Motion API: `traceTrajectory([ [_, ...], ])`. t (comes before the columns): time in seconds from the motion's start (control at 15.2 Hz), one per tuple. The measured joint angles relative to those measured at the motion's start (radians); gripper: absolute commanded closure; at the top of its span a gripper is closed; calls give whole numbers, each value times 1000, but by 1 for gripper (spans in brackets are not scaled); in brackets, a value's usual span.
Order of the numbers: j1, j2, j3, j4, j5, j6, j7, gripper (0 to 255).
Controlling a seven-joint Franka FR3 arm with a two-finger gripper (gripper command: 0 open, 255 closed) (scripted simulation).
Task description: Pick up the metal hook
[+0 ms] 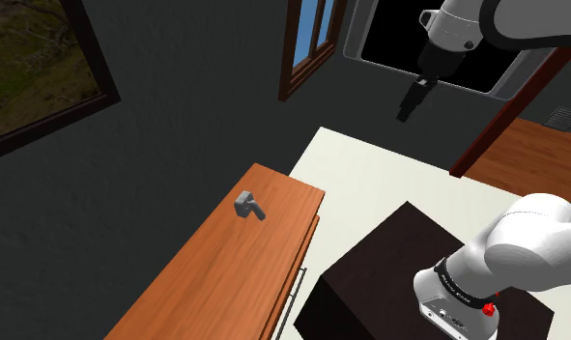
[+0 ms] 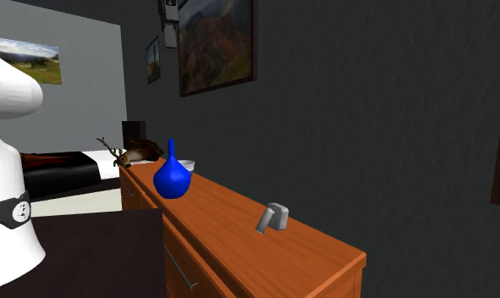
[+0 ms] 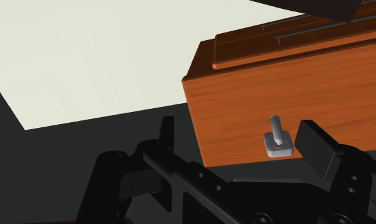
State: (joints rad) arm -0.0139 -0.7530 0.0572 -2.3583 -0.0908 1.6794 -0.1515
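Note:
The small grey metal hook (image 1: 249, 206) lies on the top of an orange-brown wooden dresser (image 1: 215, 290), close to its far end. In the second exterior view the hook (image 2: 273, 217) rests near the dresser's (image 2: 231, 222) near right corner, by the dark wall. My black gripper (image 1: 410, 100) hangs high in the air, far above and well to the shoulder view's right of the hook. In the wrist view the gripper (image 3: 240, 137) is open, its fingers wide apart and holding nothing. The hook (image 3: 277, 137) shows far below on the dresser (image 3: 243, 102), just inside the right finger.
A blue vase (image 2: 172, 176), a white bowl (image 2: 189, 165) and a deer figure (image 2: 121, 152) stand farther along the dresser. The dark stand (image 1: 389, 280) sits beside the drawer fronts. Pale floor (image 1: 389, 179) lies beyond, with a dark wall and a window (image 1: 307, 39) behind.

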Motion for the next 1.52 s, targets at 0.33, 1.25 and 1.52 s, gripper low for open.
traceTrajectory([
  [0.33, 11, 75, 18, -22, 11, 81, 15, 0],
  [1.25, 53, 528, 111, 32, 17, 411, 95, 0],
  [1.52, 64, 671, 134, 79, -1, 485, 122, 0],
])
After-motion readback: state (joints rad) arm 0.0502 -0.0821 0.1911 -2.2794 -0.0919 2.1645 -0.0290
